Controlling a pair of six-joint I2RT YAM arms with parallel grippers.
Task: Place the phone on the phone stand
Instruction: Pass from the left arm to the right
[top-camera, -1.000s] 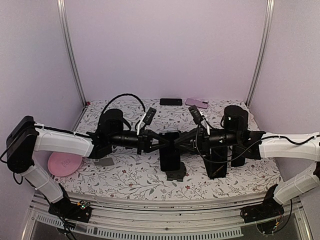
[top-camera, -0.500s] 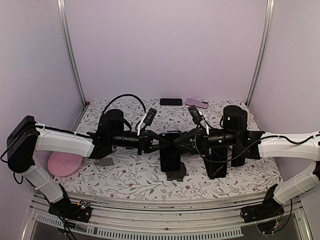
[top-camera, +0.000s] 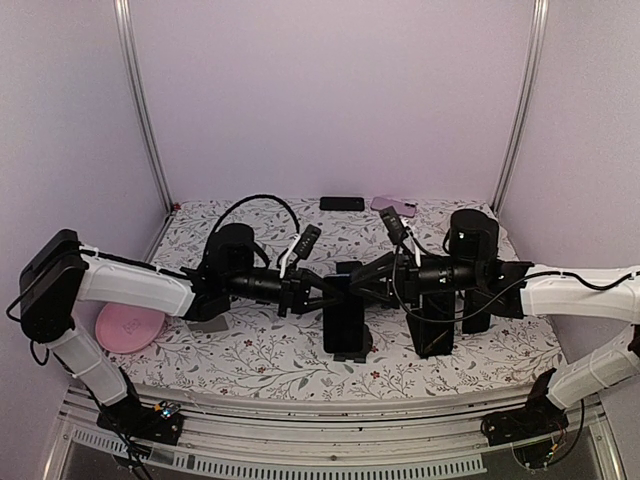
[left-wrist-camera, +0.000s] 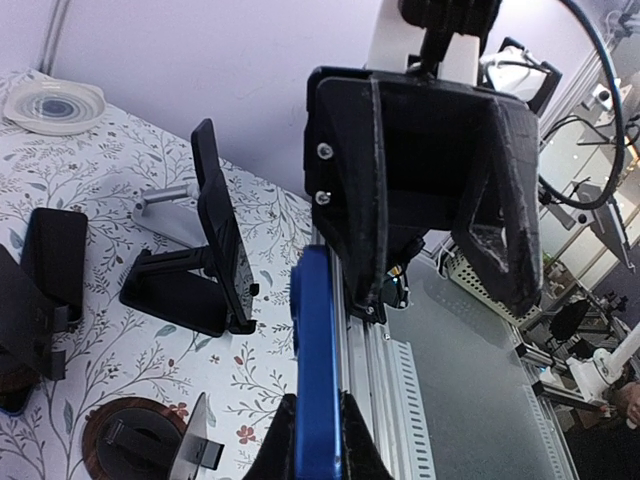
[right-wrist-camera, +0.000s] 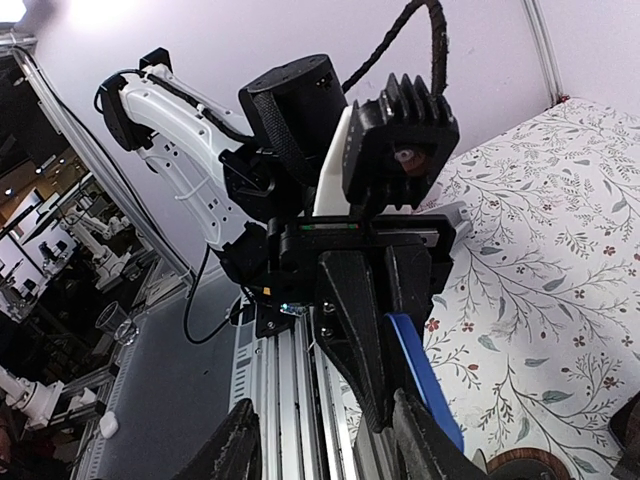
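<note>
- Phone (top-camera: 343, 310): dark slab with a blue edge, standing upright directly over the stand (top-camera: 355, 356). Its lower end meets the stand in the overhead view. Whether it is fully seated cannot be told.
- Stand: small and dark, on the counter (top-camera: 270, 360) between the two arms. Only its foot shows below the phone.
- Left tool (top-camera: 322, 290): reaches in from the left of the stand and is clamped narrow on the phone's upper left edge. In the left wrist view the blue edge runs straight up from between its fingers.
- Right tool (top-camera: 368, 283): reaches in from the right of the stand, level with the phone's upper part and facing the left tool. Its fingers (right-wrist-camera: 240, 450) stand apart with a clear gap. The blue edge lies just beside one finger and is not pinched.
- Counter: covered with a white cloth printed with leafy sprigs.
- Plate (top-camera: 127, 327): pink and round, far left of the stand, near the left arm's elbow.
- Black handset (top-camera: 342, 203): lying flat, well behind the stand at the back wall.
- Pink handset (top-camera: 395, 206): lying flat, behind the stand and a little right, just beside the black handset.
- Holders (top-camera: 432, 328): two dark upright pieces right of the stand, partly hidden under the right arm.
</note>
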